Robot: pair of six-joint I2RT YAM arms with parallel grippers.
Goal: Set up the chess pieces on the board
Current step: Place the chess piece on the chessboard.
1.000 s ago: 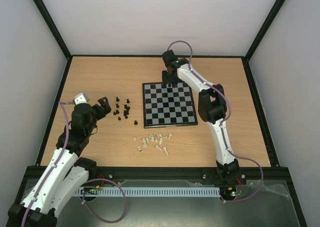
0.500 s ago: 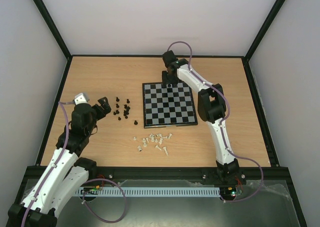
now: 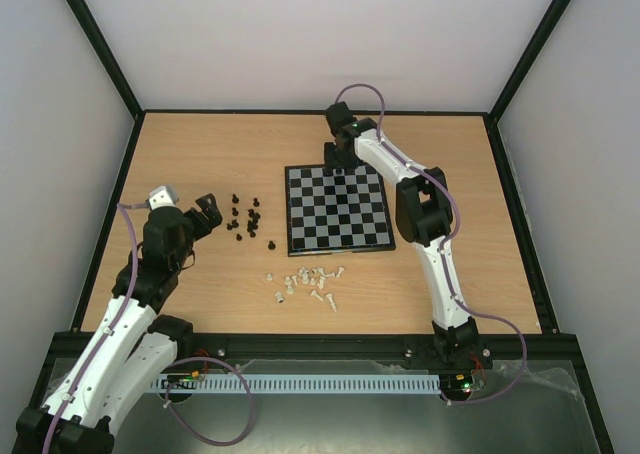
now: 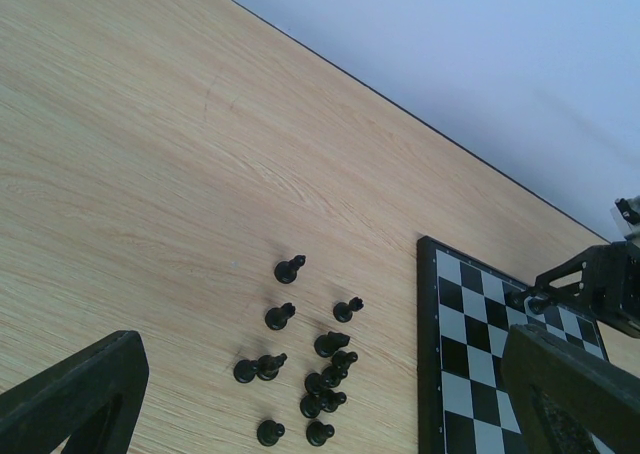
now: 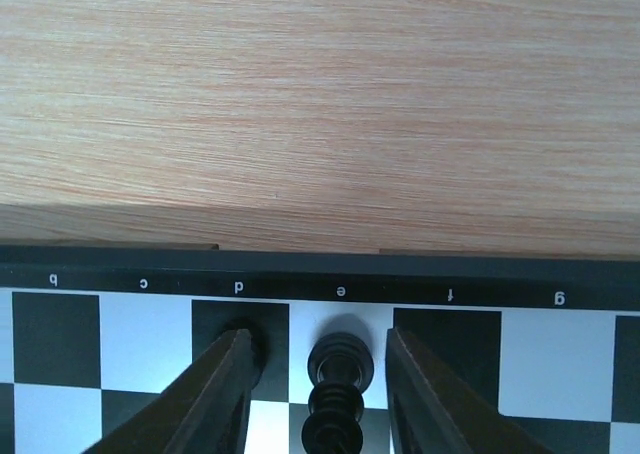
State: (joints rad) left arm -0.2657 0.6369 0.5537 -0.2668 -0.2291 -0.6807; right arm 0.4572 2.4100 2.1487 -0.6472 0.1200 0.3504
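— So, what is the counter point(image 3: 200, 154) carrying?
— The board point(image 3: 338, 209) is lying flat, right of centre. The right arm point(image 3: 420, 212) is hanging over its far edge, and its jaws are standing partly open, flanking a black piece point(image 5: 338, 372) without gripping it.
— Where is that piece sitting?
— Upright on the light edge square by the letter e.
— And the left arm point(image 3: 150, 269)?
— Its jaws are gaping wide, holding nothing, near the loose black chessmen point(image 3: 245, 219) left of the board. The white chessmen point(image 3: 310, 282) are lying scattered in front of it.
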